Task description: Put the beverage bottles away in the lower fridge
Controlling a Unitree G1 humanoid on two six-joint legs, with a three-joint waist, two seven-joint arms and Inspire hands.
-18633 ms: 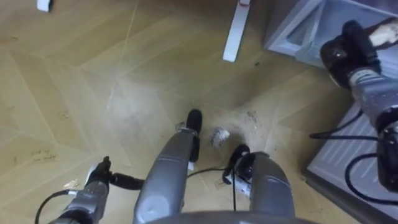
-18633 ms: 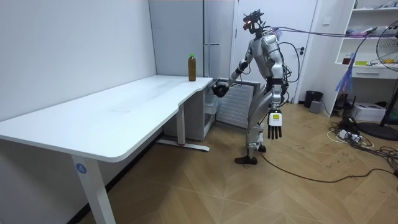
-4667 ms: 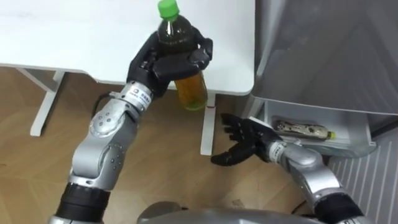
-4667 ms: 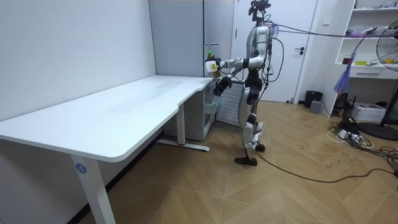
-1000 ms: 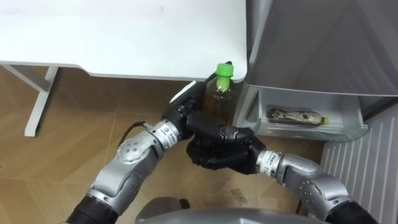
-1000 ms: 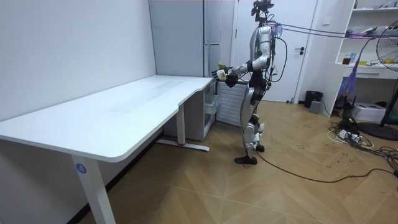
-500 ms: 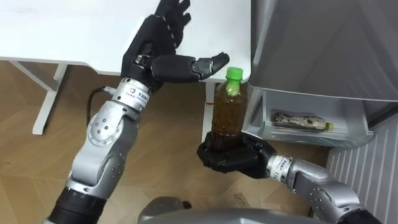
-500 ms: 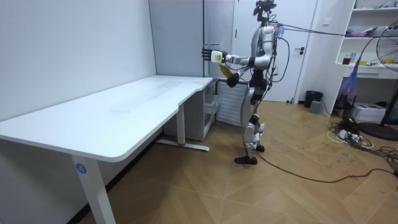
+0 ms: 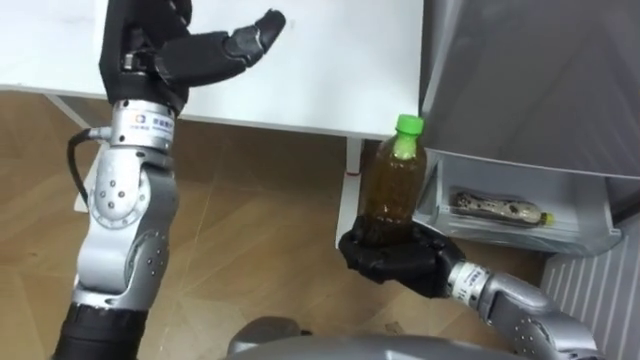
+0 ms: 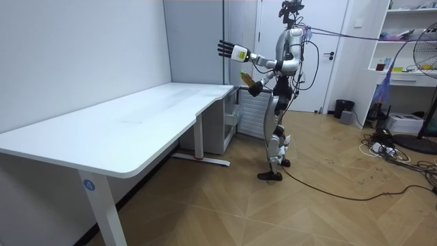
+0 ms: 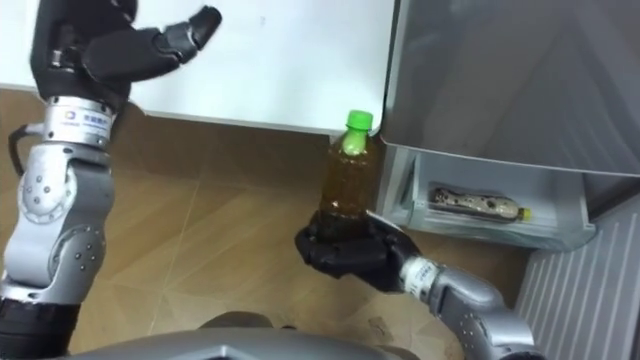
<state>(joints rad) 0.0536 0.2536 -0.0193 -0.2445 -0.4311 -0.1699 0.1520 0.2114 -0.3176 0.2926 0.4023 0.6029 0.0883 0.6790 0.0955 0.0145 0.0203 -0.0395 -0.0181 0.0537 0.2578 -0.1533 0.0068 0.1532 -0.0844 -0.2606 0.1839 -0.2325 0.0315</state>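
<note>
**Inspector:** Where is the drink found?

**Recorder:** The clear plastic bottle of amber drink with a green cap [image 9: 392,190] is held upright in the air, above the herringbone wooden floor [image 9: 260,230]. It is seen just in front of the white table [image 9: 330,70] corner and near the left end of the pulled-out pale grey drawer [image 9: 520,240] low in the tall grey fridge [image 9: 540,80]. A second plastic bottle with a patterned label [image 9: 497,210] is seen lying on its side in that drawer.

**Inspector:** State of the hands?

**Recorder:** The bottle's base is gripped by the black right hand [image 9: 395,265], whose fingers are curled round it. The black left hand [image 9: 150,50] is raised over the table edge with fingers spread and thumb extended; nothing is held in it.

**Inspector:** Position of the robot?

**Recorder:** In the room view it is seen upright at the table's far end, beside the fridge.
</note>
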